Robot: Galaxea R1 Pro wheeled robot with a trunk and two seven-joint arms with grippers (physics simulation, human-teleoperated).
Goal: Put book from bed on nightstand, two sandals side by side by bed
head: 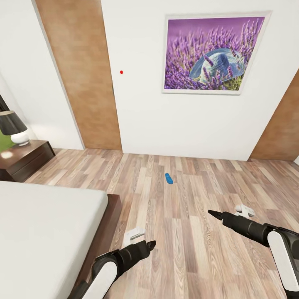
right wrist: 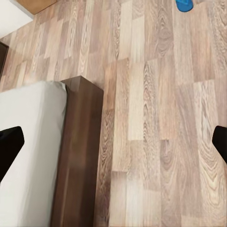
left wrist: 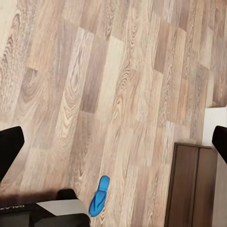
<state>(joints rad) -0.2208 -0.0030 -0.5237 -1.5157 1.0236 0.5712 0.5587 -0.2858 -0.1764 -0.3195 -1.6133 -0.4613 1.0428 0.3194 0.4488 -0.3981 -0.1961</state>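
No lettering can be read with confidence; the left wrist view shows faint pale characters on a dark part at its edge, too small and cut off to make out. A single blue sandal [head: 168, 179] lies alone on the wood-plank floor [head: 199, 249], well beyond both arms and off the far right corner of the bed [head: 45, 232]; in the right wrist view only its end shows, cut by the frame. The bed's pale mattress and dark wooden frame run out of the picture at the near left. Far left, a dark nightstand [head: 25, 160] is partly cut off, carrying a lamp [head: 12, 128] with a black shade and white base. On the white far wall hangs a framed picture [head: 214, 52] of purple flowers with a blue hat, between two tan wall panels, and a small red dot marks the wall to its left. The left gripper [head: 150, 246] hangs over the floor just beside the bed's corner, the right gripper [head: 214, 214] over open floor; both wrist views show dark fingertips at opposite edges, so each claw is spread wide with nothing in it
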